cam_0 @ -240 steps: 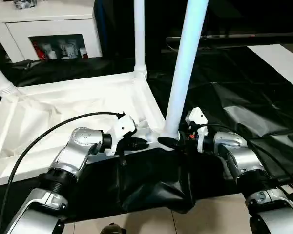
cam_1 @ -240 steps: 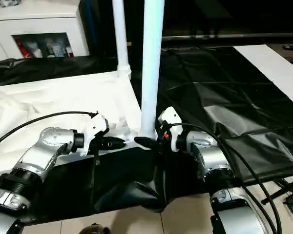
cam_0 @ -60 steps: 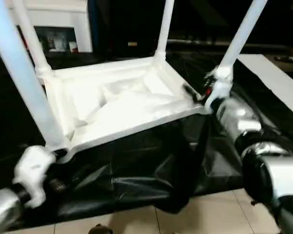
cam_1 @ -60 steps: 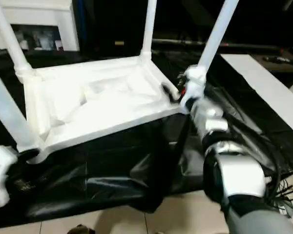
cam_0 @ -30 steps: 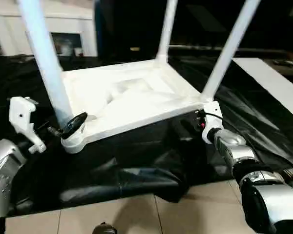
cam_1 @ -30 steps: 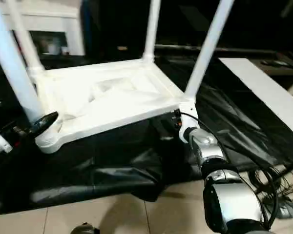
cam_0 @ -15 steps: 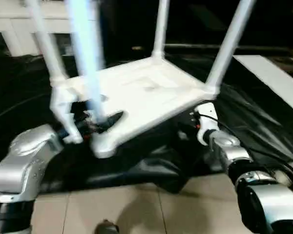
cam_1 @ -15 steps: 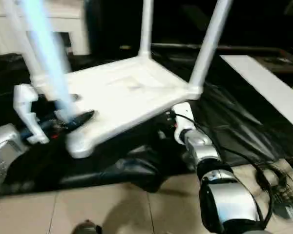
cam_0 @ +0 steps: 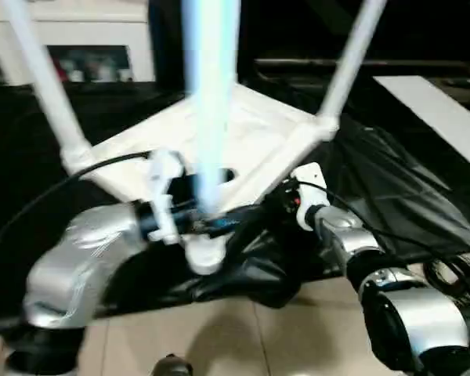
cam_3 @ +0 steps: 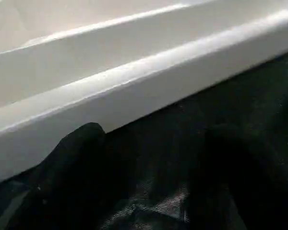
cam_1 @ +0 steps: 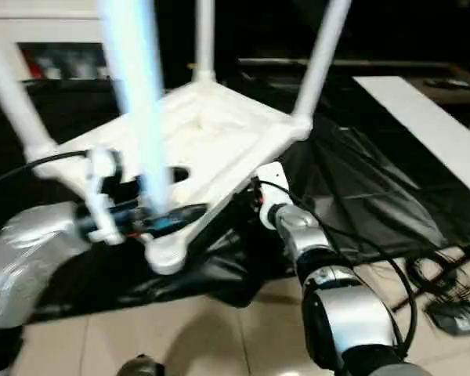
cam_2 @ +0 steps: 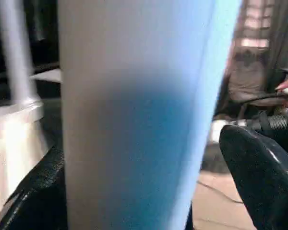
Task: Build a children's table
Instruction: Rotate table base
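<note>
The children's table stands upside down on the black cloth, its white tabletop (cam_0: 258, 129) turned with one corner toward me and its legs pointing up. My left gripper (cam_0: 207, 223) is open around the near leg (cam_0: 211, 94) just above its corner socket. In the left wrist view that leg (cam_2: 134, 120) sits between the black fingers (cam_2: 259, 177). My right gripper (cam_0: 286, 200) stands open, low beside the tabletop's near right rim (cam_3: 134, 81). Its fingers (cam_3: 77, 163) have only black cloth between them. Other legs (cam_0: 348, 63) (cam_0: 47, 94) rise at the far corners.
The black-draped work table (cam_0: 407, 180) stretches to the right, with a white strip (cam_0: 439, 110) along its far side. A white cabinet (cam_0: 86, 39) stands at the back left. Tiled floor (cam_0: 243, 337) lies below the table's front edge, with cables (cam_1: 446, 290) at the right.
My left arm has swung to the right with the near leg. The tabletop has turned with it, bringing that corner to the front edge. The right gripper has stayed by the rim.
</note>
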